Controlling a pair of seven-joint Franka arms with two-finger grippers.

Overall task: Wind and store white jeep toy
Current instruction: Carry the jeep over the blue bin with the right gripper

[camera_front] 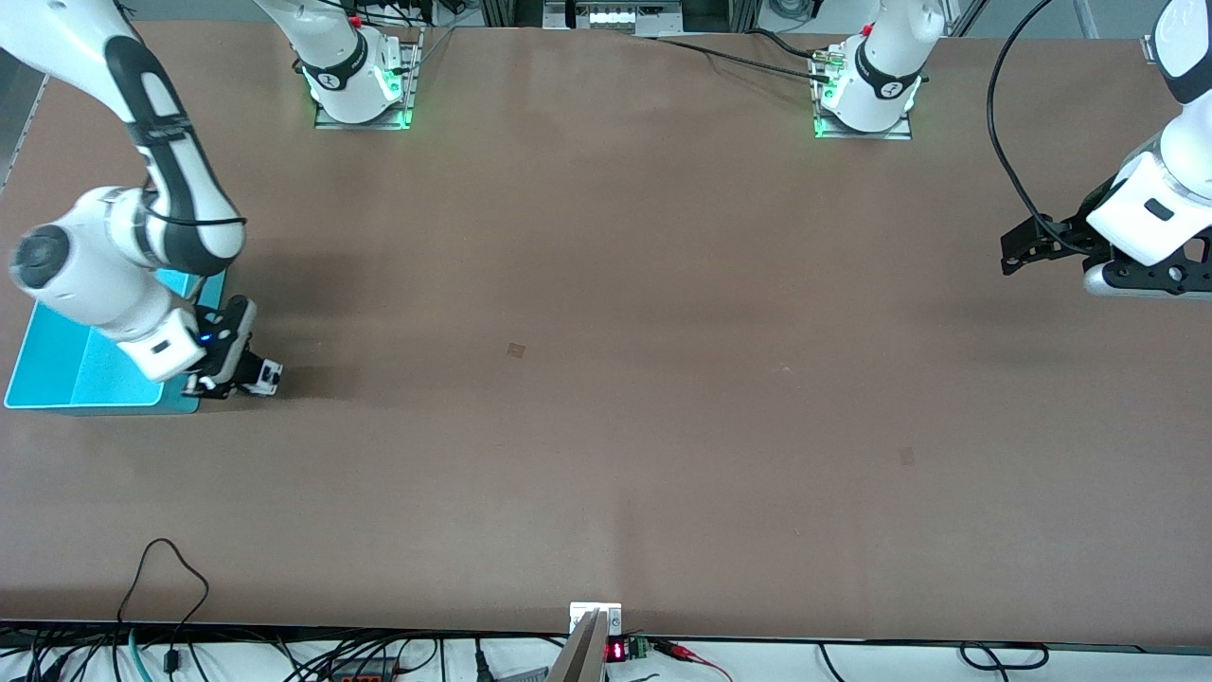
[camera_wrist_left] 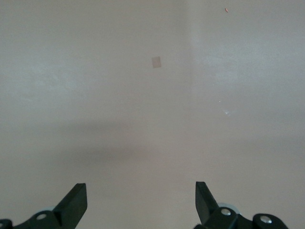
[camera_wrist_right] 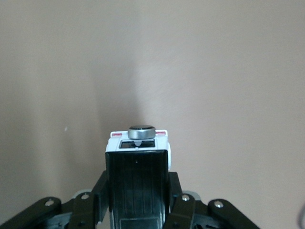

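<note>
Beside the bin (camera_front: 57, 374), at its corner nearest the table's middle, the right gripper (camera_front: 232, 377) is pinching the jeep (camera_front: 266, 375) over the table (camera_front: 606, 379); whether the wheels are touching cannot be told.

Item 1, jeep: white body with black roof, sitting between the right fingers (camera_wrist_right: 183, 210), which are pressing in on its sides; spare wheel (camera_wrist_right: 141, 131) pointing away from the wrist.

Item 2, bin: cyan, open, partly covered by the right arm.

Item 3, left gripper (camera_front: 1042, 248): waiting at the left arm's end, well apart from the bin, fingers (camera_wrist_left: 74, 205) spread wide over bare table, holding nothing.

Handling note, as a judgement: winding is likely calling for wheels pressed flat and a straight pull backward along the table, grip kept square so the jeep is not twisting; afterwards, lifting clear of the bin wall before release.

Obscured: jeep wheels and underside, bin interior under the arm, and the left arm's upper part, cut off at the frame edge.
</note>
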